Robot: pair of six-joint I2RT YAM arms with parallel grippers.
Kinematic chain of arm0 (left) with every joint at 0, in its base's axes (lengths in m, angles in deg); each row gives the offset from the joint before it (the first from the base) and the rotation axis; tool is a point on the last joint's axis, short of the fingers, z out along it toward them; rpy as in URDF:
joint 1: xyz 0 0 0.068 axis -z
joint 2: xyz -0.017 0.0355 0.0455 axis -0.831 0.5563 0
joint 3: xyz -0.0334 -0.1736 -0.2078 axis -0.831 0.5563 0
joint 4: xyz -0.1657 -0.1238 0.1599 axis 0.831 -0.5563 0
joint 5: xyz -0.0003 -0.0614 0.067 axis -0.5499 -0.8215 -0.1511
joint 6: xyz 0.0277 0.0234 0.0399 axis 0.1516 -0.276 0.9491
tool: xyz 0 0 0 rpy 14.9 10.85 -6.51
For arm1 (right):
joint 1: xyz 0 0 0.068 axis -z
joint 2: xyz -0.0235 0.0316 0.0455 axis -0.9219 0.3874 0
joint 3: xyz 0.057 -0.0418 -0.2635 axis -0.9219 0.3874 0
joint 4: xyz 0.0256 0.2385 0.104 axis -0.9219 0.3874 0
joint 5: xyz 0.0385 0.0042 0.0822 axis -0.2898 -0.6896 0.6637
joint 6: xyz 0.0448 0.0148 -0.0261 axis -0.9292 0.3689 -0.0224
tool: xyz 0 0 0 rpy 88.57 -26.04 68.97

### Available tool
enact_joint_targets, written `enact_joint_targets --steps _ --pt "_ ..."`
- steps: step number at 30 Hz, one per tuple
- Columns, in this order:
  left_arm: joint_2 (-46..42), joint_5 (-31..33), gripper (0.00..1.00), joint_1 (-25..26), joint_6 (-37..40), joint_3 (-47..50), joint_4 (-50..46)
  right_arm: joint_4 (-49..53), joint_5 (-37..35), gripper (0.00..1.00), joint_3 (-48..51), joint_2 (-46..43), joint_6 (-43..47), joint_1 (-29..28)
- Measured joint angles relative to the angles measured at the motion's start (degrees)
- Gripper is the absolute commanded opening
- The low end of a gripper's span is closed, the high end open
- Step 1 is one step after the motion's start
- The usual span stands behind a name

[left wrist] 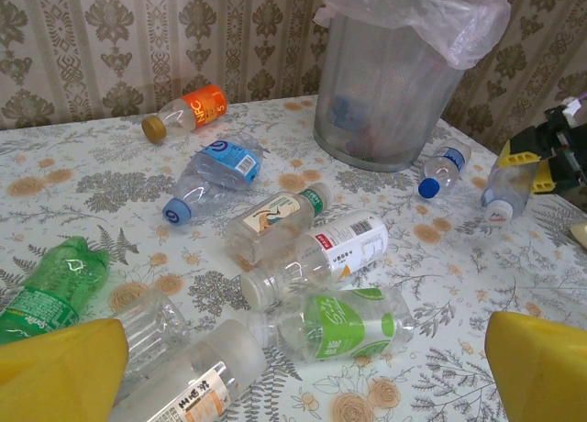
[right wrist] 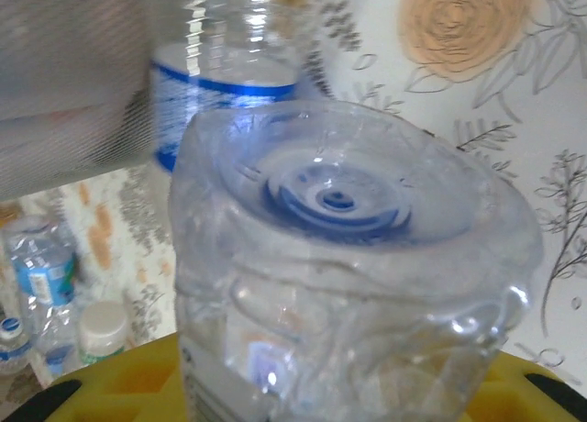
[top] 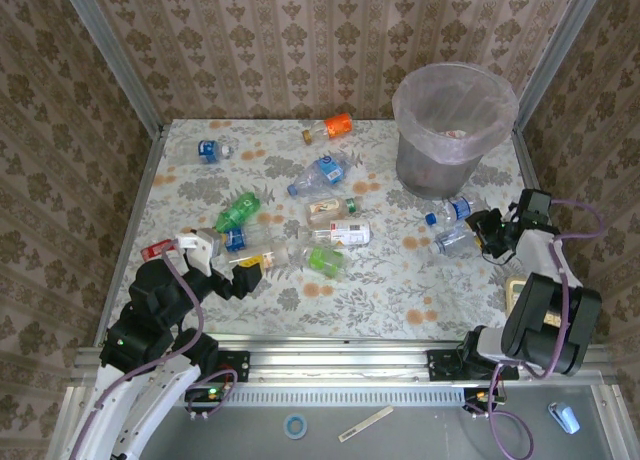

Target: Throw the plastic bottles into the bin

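Several plastic bottles lie across the flowered table: an orange-labelled one (top: 330, 127), a crumpled blue-labelled one (top: 318, 173), a green one (top: 237, 212) and a green-labelled clear one (left wrist: 353, 323). At the back right stands the grey bin (top: 455, 130) with its pinkish bag. Below the bin, my right gripper (top: 485, 235) is shut on a clear plastic bottle (right wrist: 348, 257), whose dented wall sits between the yellow fingers (right wrist: 119, 385). Another clear bottle with a blue cap (top: 450, 210) lies just beyond it. My left gripper (left wrist: 303, 376) hangs open just short of the green-labelled bottle and touches nothing.
Patterned walls close in the table on three sides. A metal rail (top: 330, 355) runs along the near edge. A beige object (top: 515, 292) lies by the right arm. Bare tabletop lies in front of the bin and at the near middle.
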Motion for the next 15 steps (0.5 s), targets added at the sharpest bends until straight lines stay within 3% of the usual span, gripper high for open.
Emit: enact_joint_targets --steps 15 --pt "0.0 -0.02 1.0 0.0 0.0 0.0 0.0 5.62 5.97 0.38 -0.02 -13.55 1.27 -5.14"
